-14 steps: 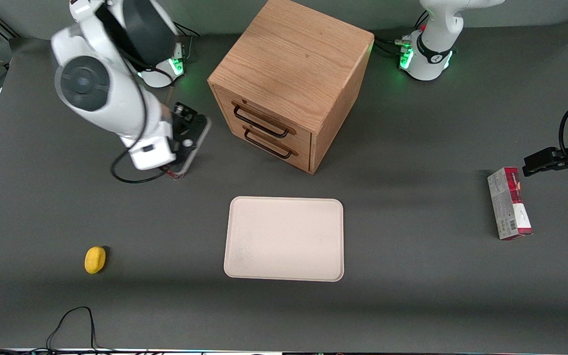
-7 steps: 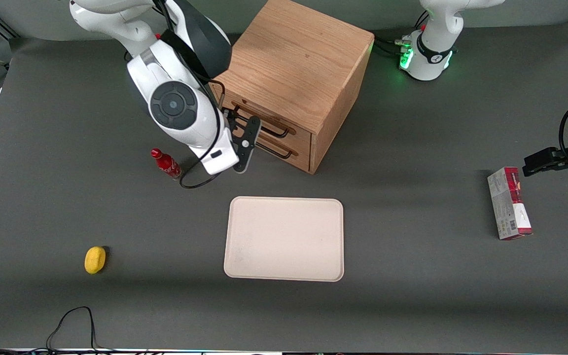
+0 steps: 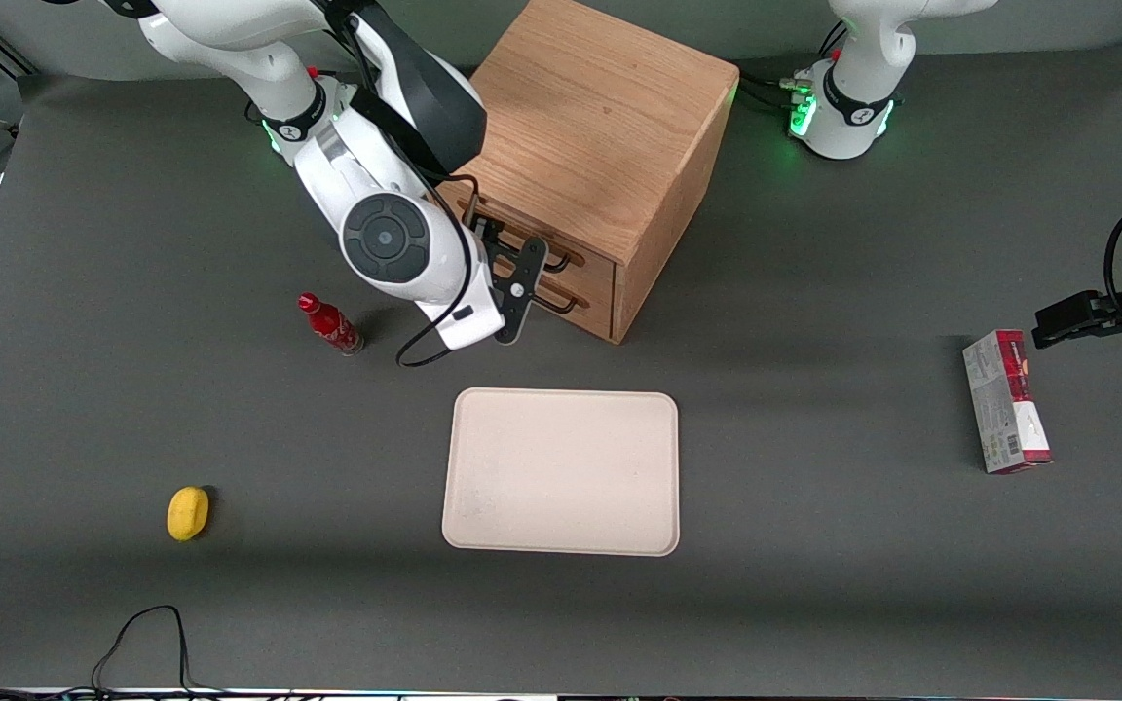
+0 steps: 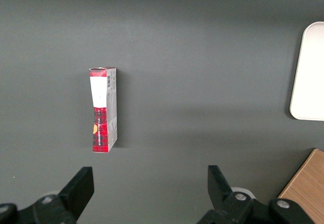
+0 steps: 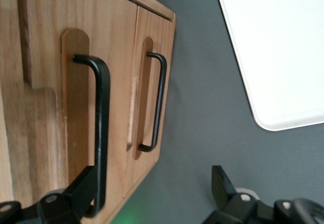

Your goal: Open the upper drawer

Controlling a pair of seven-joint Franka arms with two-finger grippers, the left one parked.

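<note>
The wooden cabinet stands in the middle of the table. Its upper drawer is shut, and its black bar handle is partly hidden by my arm. The lower drawer under it is shut too. My right gripper is open and empty, close in front of the drawer fronts. In the right wrist view the gripper spreads wide. One of its fingers overlaps the end of the upper drawer's handle. The lower handle is beside it.
A cream tray lies nearer the front camera than the cabinet, also in the wrist view. A small red bottle stands close beside my arm. A yellow object lies toward the working arm's end. A red-and-white box lies toward the parked arm's end.
My right arm has swung from out beside the cabinet to in front of the drawers, uncovering the red bottle. The drawers have not moved.
</note>
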